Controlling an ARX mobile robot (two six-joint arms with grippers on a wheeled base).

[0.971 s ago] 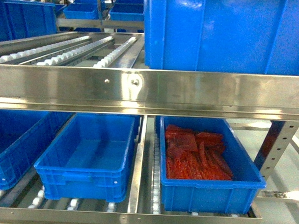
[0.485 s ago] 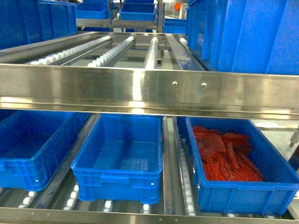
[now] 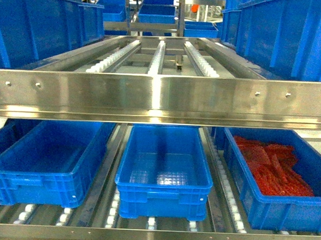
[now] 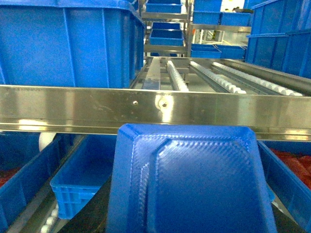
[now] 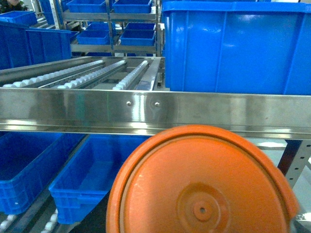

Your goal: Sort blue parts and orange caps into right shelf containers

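Observation:
A blue part, a textured square tray-like piece, fills the bottom of the left wrist view and hides the left gripper's fingers that hold it. An orange cap, round with a small centre hub, likewise covers the right gripper's fingers in the right wrist view. Both hang in front of the shelf with its shiny front rail. On the lower tier stand three containers: a left one, an empty middle one, and a right one holding red-orange pieces. Neither gripper shows in the head view.
Big blue crates sit on the upper tier at left and right, with bare white roller lanes between them. More racks with blue crates stand behind. The front rail crosses just above both held pieces.
The whole shelf has slid to the right in the head view: the empty middle container went from left of centre to centre, and the crate with red-orange pieces moved to the right edge.

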